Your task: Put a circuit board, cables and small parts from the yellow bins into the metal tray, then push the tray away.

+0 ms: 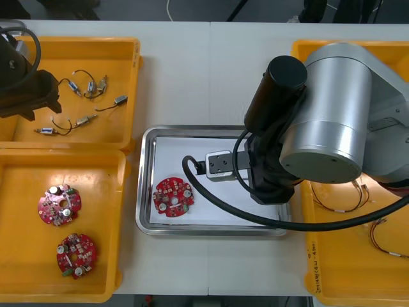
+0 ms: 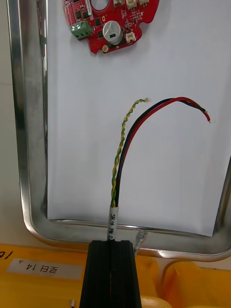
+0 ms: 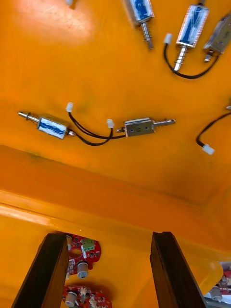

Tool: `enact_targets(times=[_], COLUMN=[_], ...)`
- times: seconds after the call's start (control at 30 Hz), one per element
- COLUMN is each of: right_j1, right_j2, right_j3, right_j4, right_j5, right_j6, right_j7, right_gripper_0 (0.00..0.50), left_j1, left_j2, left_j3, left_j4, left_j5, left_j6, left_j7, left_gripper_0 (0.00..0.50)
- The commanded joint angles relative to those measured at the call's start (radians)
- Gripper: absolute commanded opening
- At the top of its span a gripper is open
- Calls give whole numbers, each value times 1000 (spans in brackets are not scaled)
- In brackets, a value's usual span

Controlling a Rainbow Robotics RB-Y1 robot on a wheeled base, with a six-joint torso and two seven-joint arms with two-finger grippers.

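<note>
My right gripper (image 2: 111, 243) is shut on a cable (image 2: 126, 144) of twisted yellow-green, black and red wires, gripped at its white-labelled end. The cable's free ends reach out over the white inside of the metal tray (image 2: 29, 144). Beyond them a round red circuit board (image 2: 110, 19) lies in the tray (image 1: 146, 192), on its left half in the front view (image 1: 172, 196). My left gripper (image 3: 108, 236) is open above the far left yellow bin (image 1: 131, 77), over small metal parts (image 3: 139, 127) with black leads, touching none.
The near left bin (image 1: 16, 256) holds two more circuit boards (image 1: 59, 205). Thin cables (image 1: 345, 201) lie in the right-hand bins (image 1: 313, 256). My right arm (image 1: 332, 115) covers the tray's right side. Several small metal parts (image 1: 89, 86) are scattered in the far left bin.
</note>
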Motion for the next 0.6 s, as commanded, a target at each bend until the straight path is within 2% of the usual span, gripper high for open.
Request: enact_targets(times=[0.03,0.2,0.6], right_j1=[-36,-36,-27], right_j2=[16,16,18], right_j3=[64,133,210], right_j4=[11,42,161], right_j5=[50,107,115], right_j6=[-37,-91,-203], right_j7=[14,14,14], right_gripper_0=[0,0,0], left_j1=[-59,-83,-177], left_j2=[43,43,42], left_j3=[24,24,-19], left_j4=[75,161,362], left_j5=[-27,-36,-53], left_j6=[7,-2,-103], left_j7=[101,114,141], left_gripper_0=[500,500,500])
